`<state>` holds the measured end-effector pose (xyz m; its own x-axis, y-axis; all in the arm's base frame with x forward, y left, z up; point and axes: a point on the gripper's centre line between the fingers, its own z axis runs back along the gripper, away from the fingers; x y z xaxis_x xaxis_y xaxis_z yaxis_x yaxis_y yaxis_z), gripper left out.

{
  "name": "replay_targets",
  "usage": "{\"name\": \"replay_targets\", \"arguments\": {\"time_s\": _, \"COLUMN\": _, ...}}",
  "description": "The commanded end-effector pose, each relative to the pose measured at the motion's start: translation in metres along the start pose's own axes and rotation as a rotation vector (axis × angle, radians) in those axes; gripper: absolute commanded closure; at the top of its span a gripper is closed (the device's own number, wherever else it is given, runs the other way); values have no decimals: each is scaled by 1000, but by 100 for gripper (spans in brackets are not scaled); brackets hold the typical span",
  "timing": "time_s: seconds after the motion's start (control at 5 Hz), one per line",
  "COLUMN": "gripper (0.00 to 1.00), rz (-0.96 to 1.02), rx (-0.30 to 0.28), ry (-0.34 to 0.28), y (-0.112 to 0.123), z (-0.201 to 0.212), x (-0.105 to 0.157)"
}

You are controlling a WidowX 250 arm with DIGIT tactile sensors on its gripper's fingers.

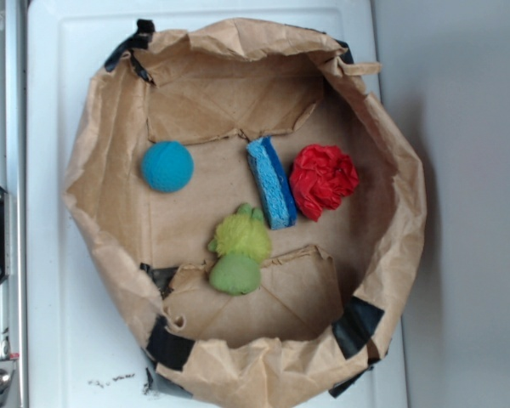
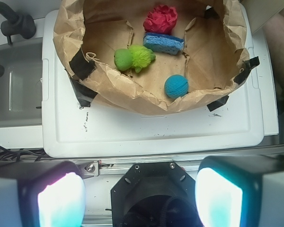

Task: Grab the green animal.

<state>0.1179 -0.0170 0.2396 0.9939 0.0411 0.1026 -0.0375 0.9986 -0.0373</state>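
The green animal [image 1: 237,252] lies on the floor of a brown paper bin [image 1: 102,178], its fuzzy yellow-green body toward the blue sponge and its smooth darker head toward the bin's near flap. In the wrist view the green animal [image 2: 133,58] rests left of centre inside the paper bin [image 2: 132,94]. My gripper [image 2: 141,194] hangs well back from the bin, over the robot base, with its two pale pads wide apart and nothing between them. The exterior view does not show the gripper.
A fuzzy blue ball [image 1: 167,166] sits left in the bin, a blue sponge [image 1: 270,181] stands on edge mid-bin, and a ruffled red cloth lump [image 1: 322,179] lies beside it. The bin rests on a white board [image 2: 156,132]. A grey sink [image 2: 14,90] is at the left.
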Motion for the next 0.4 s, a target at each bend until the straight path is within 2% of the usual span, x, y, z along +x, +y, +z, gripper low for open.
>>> {"name": "replay_targets", "arguments": {"time_s": 0.0, "gripper": 0, "rz": 0, "rx": 0, "ry": 0, "y": 0, "z": 0, "x": 0}}
{"name": "replay_targets", "arguments": {"time_s": 0.2, "gripper": 0, "rz": 84, "rx": -8, "ry": 16, "y": -14, "z": -2, "x": 39}}
